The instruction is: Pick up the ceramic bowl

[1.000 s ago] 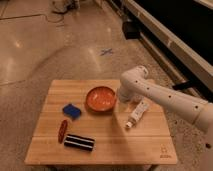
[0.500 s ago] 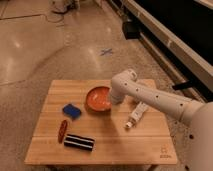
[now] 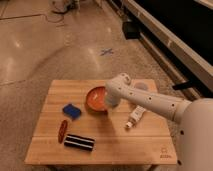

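Tabletop (image 3: 57, 94): light wooden slab on a speckled, glossy floor; a small dark mark is printed at its near right corner.
Ceramic bowl (image 3: 95, 98): orange-red, glossy and upright, resting on the tabletop about midway between the left and right edges and a little closer to the far edge. Its right side is covered by the end of the arm.
Gripper (image 3: 110, 103): pointing down at the bowl's right rim, at or just above it; whether it touches the bowl cannot be told.
Grip state: whether the gripper is released or clenched cannot be told, since the white wrist hides its tip.
Arm (image 3: 150, 101): white, reaching in from the right edge, bending upward above the bowl and then turning down.
Blue block (image 3: 71, 110): flat, just left of the bowl, toward the left edge.
Reddish-brown stick (image 3: 62, 130): elongated, lying near the near left corner.
Striped packet (image 3: 79, 142): black and white, along the near edge, just right of the stick.
White tube (image 3: 135, 116): lying tilted, right of the bowl, partly under the arm.
Whitish cup (image 3: 141, 87): small, beyond the arm, near the far right corner.
Floor mark (image 3: 106, 51): blue cross, well beyond the far edge.
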Tool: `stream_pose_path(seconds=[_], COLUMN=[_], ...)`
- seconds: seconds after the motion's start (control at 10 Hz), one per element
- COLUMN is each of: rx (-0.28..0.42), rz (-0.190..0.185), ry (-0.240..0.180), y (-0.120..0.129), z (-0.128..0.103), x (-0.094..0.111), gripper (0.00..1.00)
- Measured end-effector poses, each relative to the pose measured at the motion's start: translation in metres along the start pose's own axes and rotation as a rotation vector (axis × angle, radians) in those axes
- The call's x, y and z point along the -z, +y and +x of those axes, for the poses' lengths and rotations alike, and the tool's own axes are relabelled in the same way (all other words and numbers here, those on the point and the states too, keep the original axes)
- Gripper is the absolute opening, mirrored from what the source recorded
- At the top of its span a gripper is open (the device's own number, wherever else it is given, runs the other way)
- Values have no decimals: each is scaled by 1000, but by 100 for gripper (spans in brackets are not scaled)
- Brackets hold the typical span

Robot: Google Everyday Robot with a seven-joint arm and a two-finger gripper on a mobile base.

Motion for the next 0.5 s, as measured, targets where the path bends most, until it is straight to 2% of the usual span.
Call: stream_pose_path(seconds=[0.4, 0.5], rx=[14, 15], rz=[6, 8], ry=[-17, -19], y=[3, 4], z=[-5, -5], x=[0, 1], gripper=[5, 1])
